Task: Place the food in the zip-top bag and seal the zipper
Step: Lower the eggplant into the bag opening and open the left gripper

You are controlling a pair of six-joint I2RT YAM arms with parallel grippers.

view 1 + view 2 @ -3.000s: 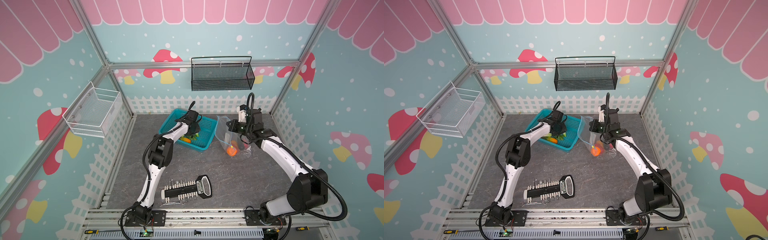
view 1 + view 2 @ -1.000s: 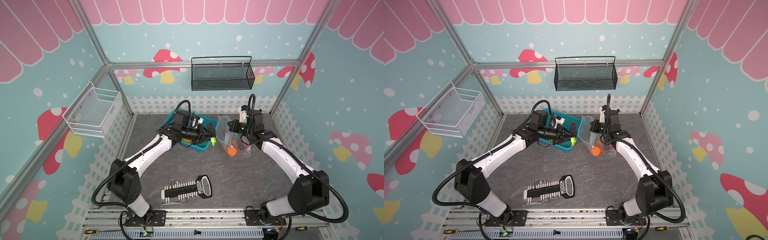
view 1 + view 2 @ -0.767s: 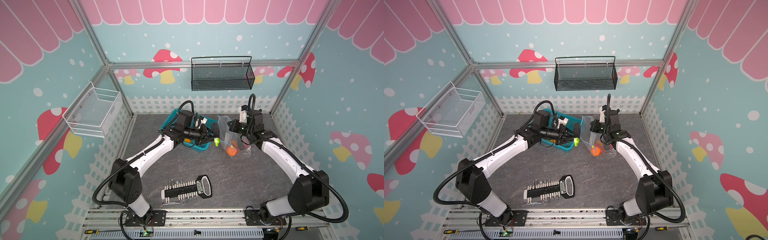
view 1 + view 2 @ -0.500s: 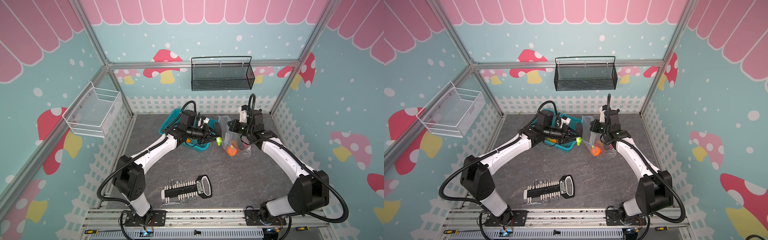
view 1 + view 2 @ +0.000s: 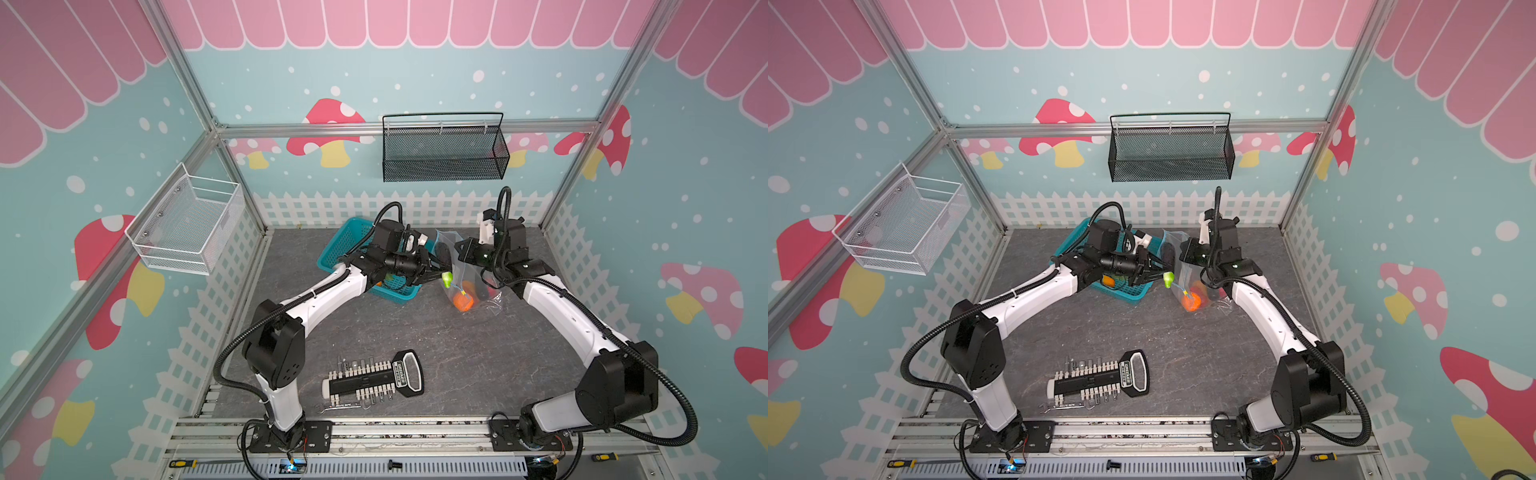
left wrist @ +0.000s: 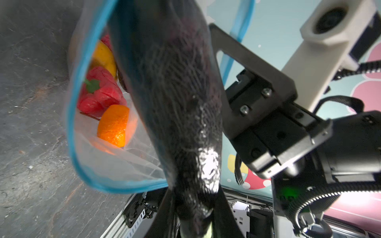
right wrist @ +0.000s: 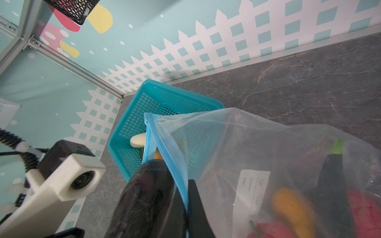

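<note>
The clear zip-top bag (image 5: 478, 286) (image 7: 237, 144) stands open on the table. My right gripper (image 7: 186, 208) (image 5: 460, 249) is shut on its mouth edge, on the blue zipper (image 7: 165, 148) (image 6: 71, 134). My left gripper (image 6: 193, 206) (image 5: 442, 275) is shut on a dark purple eggplant (image 6: 175, 103) near its green stem (image 5: 446, 279). The eggplant's dark body reaches between the bag's two rims. Inside the bag lie a red pepper (image 6: 99, 92), an orange piece (image 6: 114, 125), a yellow piece (image 6: 104, 57) and another eggplant (image 7: 332, 175).
The teal basket (image 5: 332, 253) (image 7: 132, 123) sits just left of the bag, under my left arm, with a pale piece (image 7: 138, 140) and an orange piece (image 5: 1109, 281) in it. A black-and-white bit set (image 5: 374, 380) lies near the front. A black mesh basket (image 5: 442, 153) and a white wire basket (image 5: 187, 226) hang on the walls.
My left gripper has come out of the teal basket and carried the eggplant rightward to the bag's mouth. The right gripper and the bag have stayed where they were.
</note>
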